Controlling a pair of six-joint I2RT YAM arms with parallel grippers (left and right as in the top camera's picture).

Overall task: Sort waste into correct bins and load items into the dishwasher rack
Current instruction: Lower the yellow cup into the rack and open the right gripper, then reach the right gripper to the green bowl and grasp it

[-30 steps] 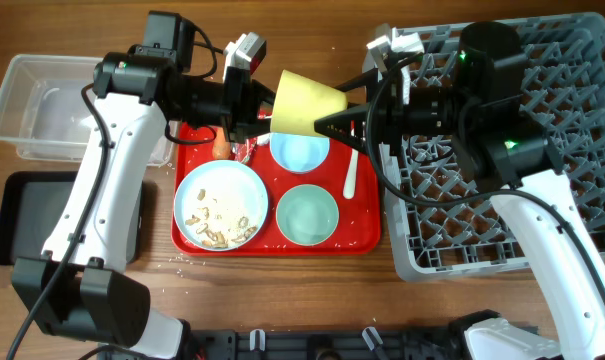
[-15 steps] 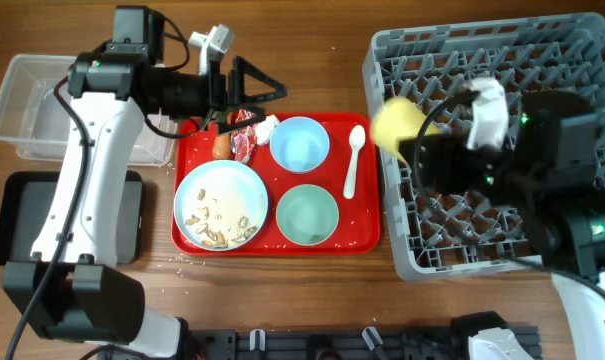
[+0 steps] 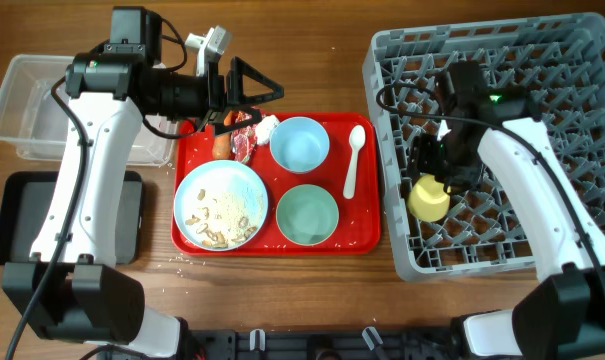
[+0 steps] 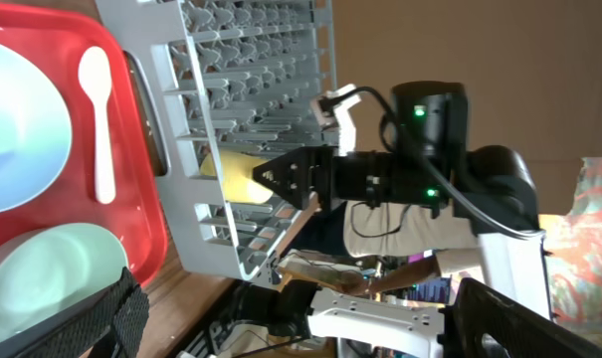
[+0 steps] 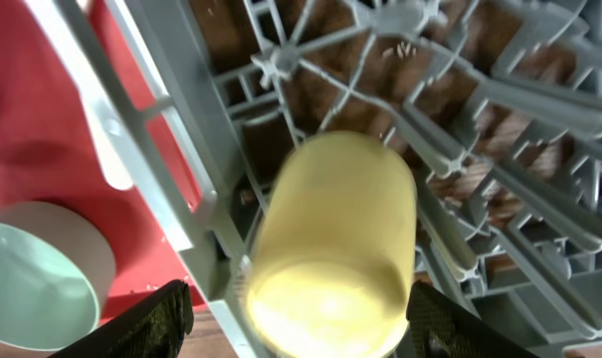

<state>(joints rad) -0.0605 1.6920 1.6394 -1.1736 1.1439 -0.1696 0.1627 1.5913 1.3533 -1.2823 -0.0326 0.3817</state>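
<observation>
Resting in the dishwasher rack (image 3: 582, 60), yellow-green cup (image 3: 429, 198) tilts base-up.

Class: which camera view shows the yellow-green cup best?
The right wrist view: the yellow-green cup fills much of the frame, among the pegs of the dishwasher rack, though slightly blurred. The overhead view shows it small, in the rack's left part. The left wrist view shows only a yellow patch behind the rack's wall.

Yellow-green cup (image 3: 428, 198), grey rack (image 3: 572, 70), red tray (image 3: 358, 218), pale green bowl (image 3: 307, 215), light blue bowl (image 3: 300, 143), white spoon (image 3: 352, 160)
</observation>
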